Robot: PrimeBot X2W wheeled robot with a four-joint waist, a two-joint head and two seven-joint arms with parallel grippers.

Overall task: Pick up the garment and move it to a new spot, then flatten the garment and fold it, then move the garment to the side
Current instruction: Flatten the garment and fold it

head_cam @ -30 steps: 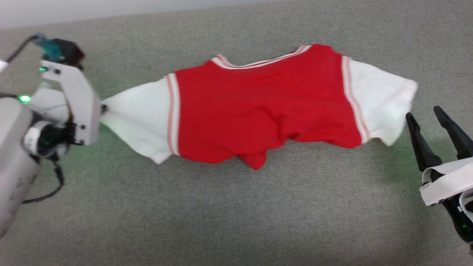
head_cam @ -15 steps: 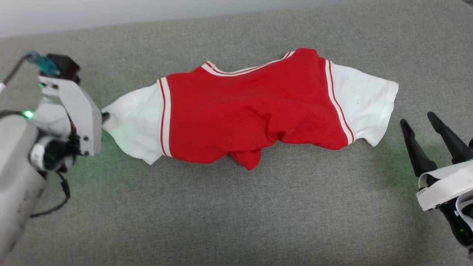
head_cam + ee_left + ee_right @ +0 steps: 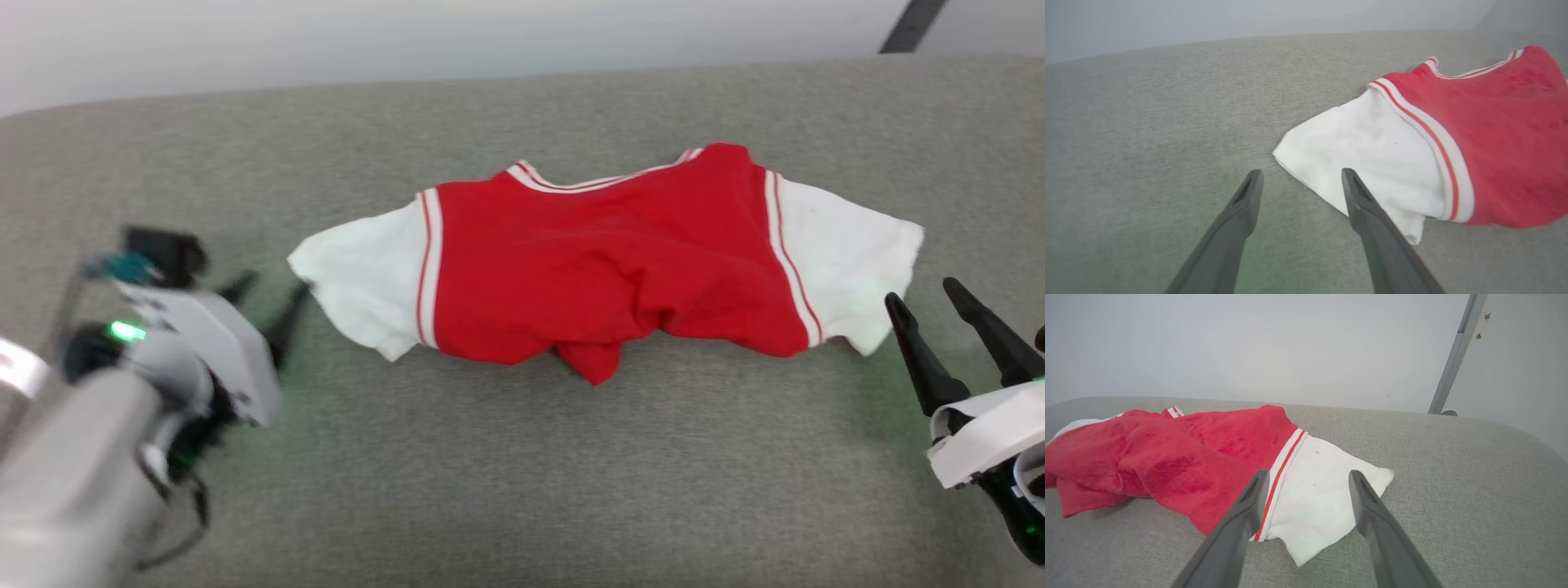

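Soft, even light falls from above on the garment (image 3: 604,261), bright enough that its white sleeves glare slightly. A thin shadow hugs the garment's near edge. A faint green glow tints the grey surface (image 3: 522,474) on either side of the garment. Left of the garment, the left gripper (image 3: 273,287) is blurred. Both wrist views bend the surface's far edge behind the garment.

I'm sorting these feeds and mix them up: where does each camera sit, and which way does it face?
Head view: on the head, facing forward and down at the garment; left tool lower left, right tool lower right.
Left wrist view: on the left wrist, facing along its open fingers toward one white sleeve.
Right wrist view: on the right wrist, along its fingers toward the other sleeve.
Shared: both wrist views see the red body.
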